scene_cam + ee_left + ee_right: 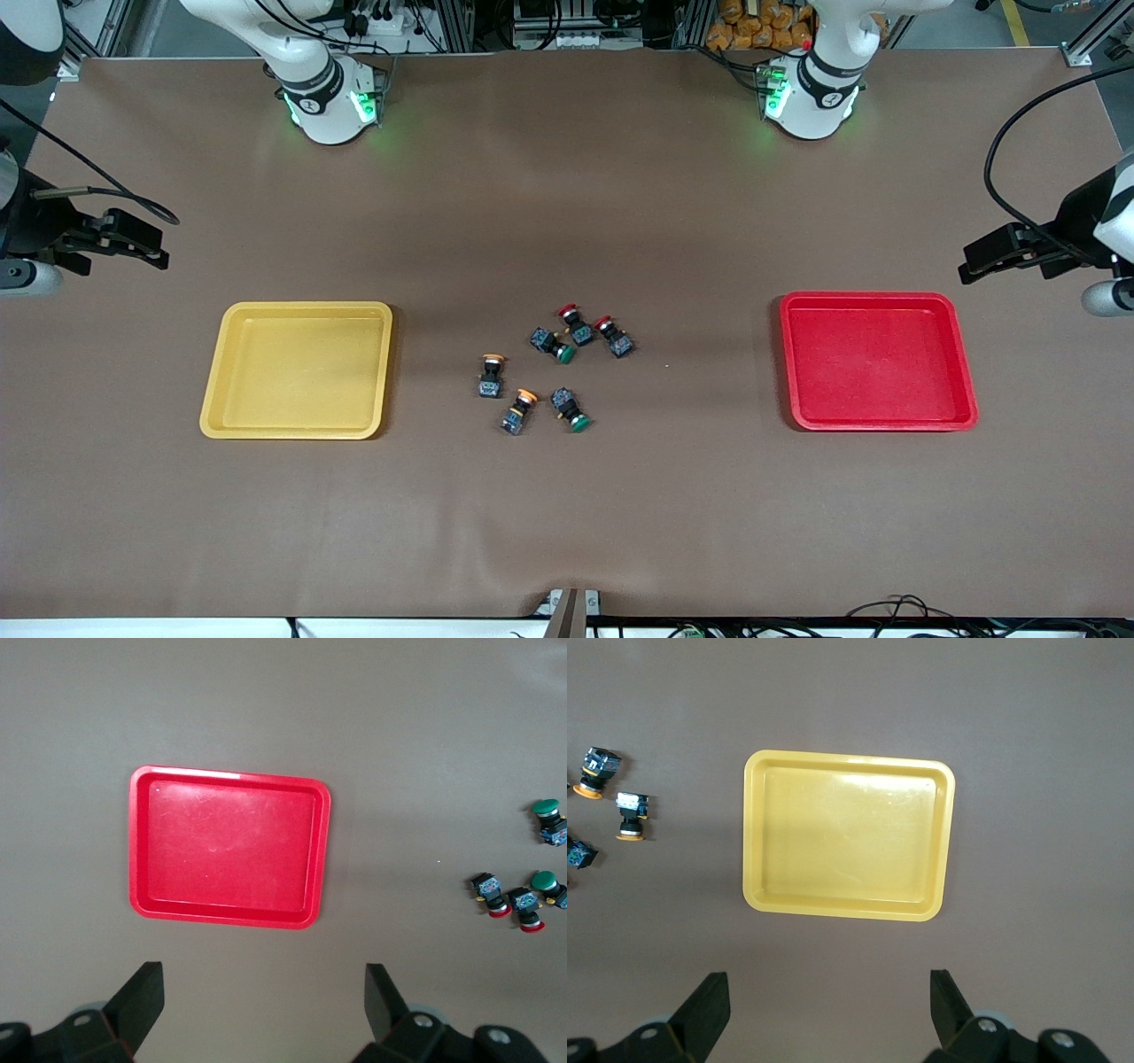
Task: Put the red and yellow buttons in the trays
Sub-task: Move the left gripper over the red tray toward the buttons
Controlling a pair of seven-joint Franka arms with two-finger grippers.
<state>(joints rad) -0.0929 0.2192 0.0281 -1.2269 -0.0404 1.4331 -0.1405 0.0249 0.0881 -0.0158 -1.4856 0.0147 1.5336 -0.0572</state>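
Two red-capped buttons (pixel 576 324) (pixel 613 336) and two yellow-capped buttons (pixel 491 376) (pixel 518 412) lie on their sides in a loose cluster at the table's middle. The yellow tray (pixel 297 372) lies toward the right arm's end and holds nothing. The red tray (pixel 877 359) lies toward the left arm's end and holds nothing. My left gripper (pixel 970 266) hangs open and empty over bare table beside the red tray (pixel 229 848). My right gripper (pixel 158 252) hangs open and empty over bare table beside the yellow tray (pixel 849 835). Both arms wait.
Two green-capped switches (pixel 556 346) (pixel 571 411) lie in the same cluster, one touching a red button. The arm bases (pixel 332 97) (pixel 811 93) stand along the table's edge farthest from the front camera. Brown table lies open between the cluster and each tray.
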